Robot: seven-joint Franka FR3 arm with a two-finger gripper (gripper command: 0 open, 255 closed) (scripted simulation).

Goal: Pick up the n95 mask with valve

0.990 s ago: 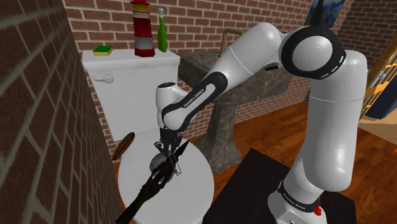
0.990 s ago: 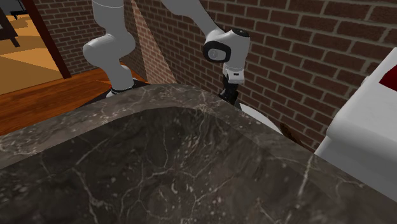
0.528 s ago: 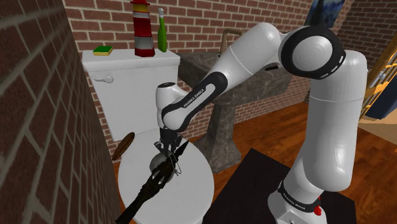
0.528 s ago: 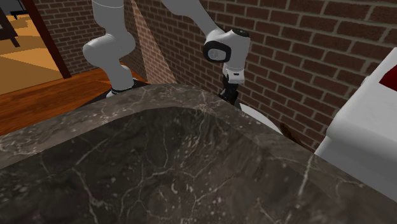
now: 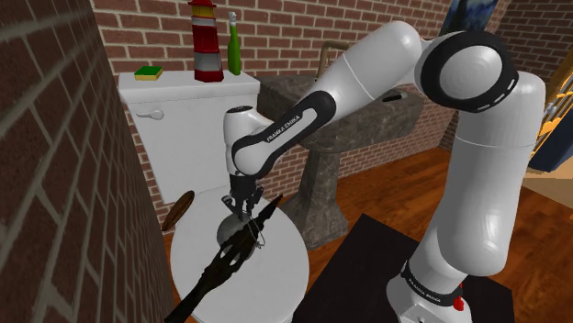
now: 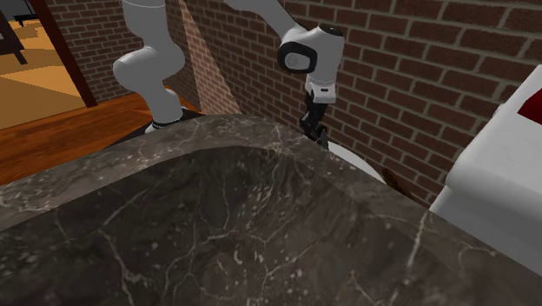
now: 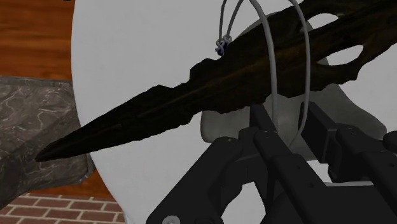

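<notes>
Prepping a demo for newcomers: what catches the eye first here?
The long, jagged dark piece lying slantwise on the white toilet lid, crossing the pale mask in the wrist view, with the white arm bent down over it. Next, the red-and-white lighthouse on the toilet tank in the shoulder view, and the dark marble sink across the second exterior view's foreground.

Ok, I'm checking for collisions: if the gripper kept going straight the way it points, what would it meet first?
Probably the grey mask, directly ahead of the gripper on the white toilet lid; the dark jagged object crosses the mask just beside that line. Depth is unclear.
</notes>
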